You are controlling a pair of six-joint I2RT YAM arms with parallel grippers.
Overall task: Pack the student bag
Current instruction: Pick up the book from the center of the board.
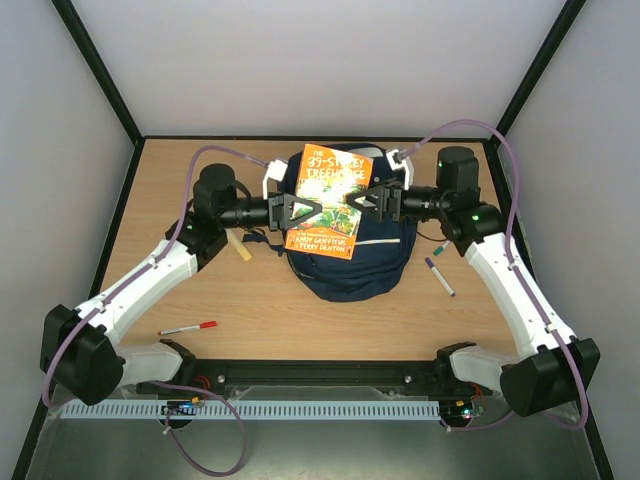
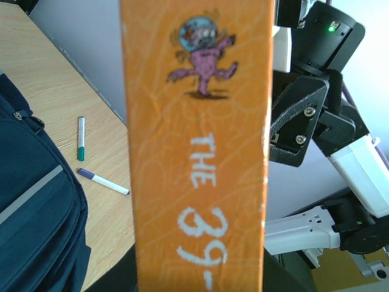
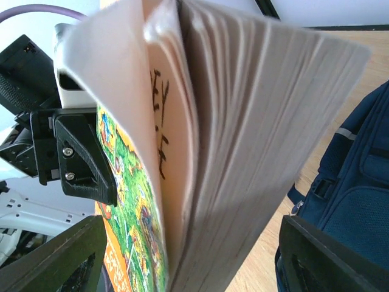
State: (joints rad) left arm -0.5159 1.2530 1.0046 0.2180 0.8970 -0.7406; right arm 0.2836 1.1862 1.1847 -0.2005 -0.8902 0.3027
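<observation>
The student bag (image 1: 350,265) lay near the middle of the wooden table (image 1: 250,300), a navy pack with a thin pale stripe across its front, its top end toward the far edge and partly hidden from the overhead camera. Directly above that hidden end hung an orange book (image 1: 330,195), cover up and tilted, with "39-Storey Treehouse" readable on it. The left gripper (image 1: 316,210) met the book at its spine side and was clamped on it: its own camera saw the orange spine (image 2: 197,152) filling the space between its fingers, and from the right wrist one black finger (image 3: 79,161) showed pressed flat to the cover. The right gripper (image 1: 352,202) faced it from the page side with its jaws spread wide, holding nothing; the fanned pages (image 3: 255,140) stood between its two fingers (image 3: 61,255), with a gap at each side. The book was carried by the left gripper alone. To the right of the bag a purple marker (image 1: 438,276) lay on the table, with a green marker (image 2: 81,139) just beyond it, the two apart. To the bag's left lay a pale stick (image 1: 240,250), beside the left arm, and a red marker (image 1: 188,327) lay well apart, near the front edge.
</observation>
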